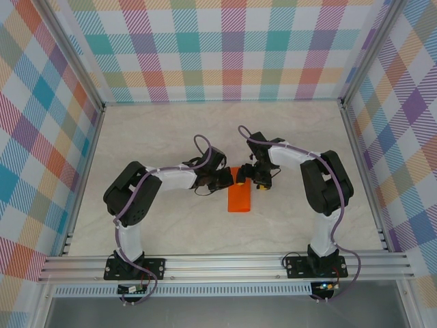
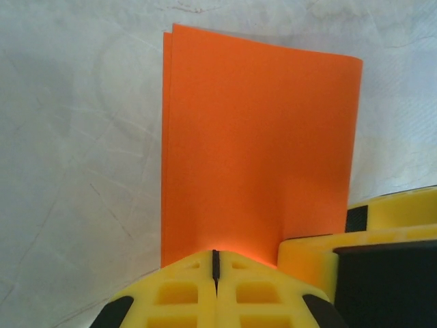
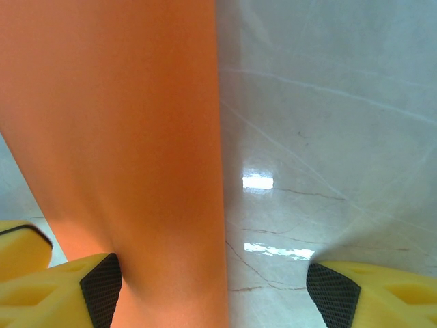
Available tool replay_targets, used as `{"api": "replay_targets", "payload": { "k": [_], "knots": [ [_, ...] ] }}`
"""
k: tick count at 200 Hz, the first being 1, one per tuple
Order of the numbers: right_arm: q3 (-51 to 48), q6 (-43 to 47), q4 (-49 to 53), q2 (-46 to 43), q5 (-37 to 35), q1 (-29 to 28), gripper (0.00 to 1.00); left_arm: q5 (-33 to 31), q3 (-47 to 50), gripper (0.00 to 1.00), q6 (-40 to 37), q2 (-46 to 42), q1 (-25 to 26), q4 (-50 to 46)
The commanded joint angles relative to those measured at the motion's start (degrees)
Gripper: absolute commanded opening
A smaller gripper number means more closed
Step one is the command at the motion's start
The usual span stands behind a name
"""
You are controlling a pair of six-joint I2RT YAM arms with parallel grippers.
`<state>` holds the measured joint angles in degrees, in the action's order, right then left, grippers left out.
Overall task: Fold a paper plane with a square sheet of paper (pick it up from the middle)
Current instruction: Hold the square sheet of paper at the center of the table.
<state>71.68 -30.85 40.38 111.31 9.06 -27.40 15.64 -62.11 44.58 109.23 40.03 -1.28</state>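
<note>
currently the square sheet of paper (image 1: 240, 198), doubled over on the counter (image 1: 171, 137), lies under the closed left fingers (image 2: 184, 294) while the right fingers (image 3: 68, 287) are spread open over it, so the layers should be held aligned as the crease is pressed.

light: bright, even — cast from overhead | shadows: faint, soft-edged | glare: two white patches reflected on the table (image 3: 328, 137) | focus: the orange sheet (image 3: 116, 137) blurred close to the right wrist lens
</note>
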Motion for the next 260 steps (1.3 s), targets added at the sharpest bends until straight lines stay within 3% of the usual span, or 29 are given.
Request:
{"api": "replay_targets", "payload": {
  "k": [1,95,153,165,200,221,260],
  "knots": [
    [-4.7,1.1,-2.9,8.3,-7.1,0.2,0.79,0.9,-1.6,0.0,1.1,1.4,0.5,0.0],
    [-3.8,1.5,-2.9,6.1,-4.7,0.2,0.81,-0.6,0.1,0.0,1.3,3.8,0.7,-2.2],
    [-3.6,2.6,-4.1,-10.5,-1.7,2.2,0.82,-1.7,0.8,0.0,0.0,3.8,0.9,-3.4],
    [-4.9,3.0,-6.4,-13.4,2.3,2.7,0.72,-1.9,0.8,0.0,-0.2,3.7,0.9,-3.6],
    [-8.2,1.8,-13.4,-15.2,17.2,2.8,0.27,-1.8,0.7,0.0,-0.3,4.0,0.9,-3.6],
    [-10.3,0.4,-15.9,-13.7,19.6,3.0,0.05,-1.8,0.7,0.0,-0.4,4.0,0.9,-3.7],
    [-13.5,-0.8,-20.9,-10.7,24.1,3.5,0.02,-1.7,0.5,0.0,-0.6,4.3,0.9,-3.9]
  ]
}}
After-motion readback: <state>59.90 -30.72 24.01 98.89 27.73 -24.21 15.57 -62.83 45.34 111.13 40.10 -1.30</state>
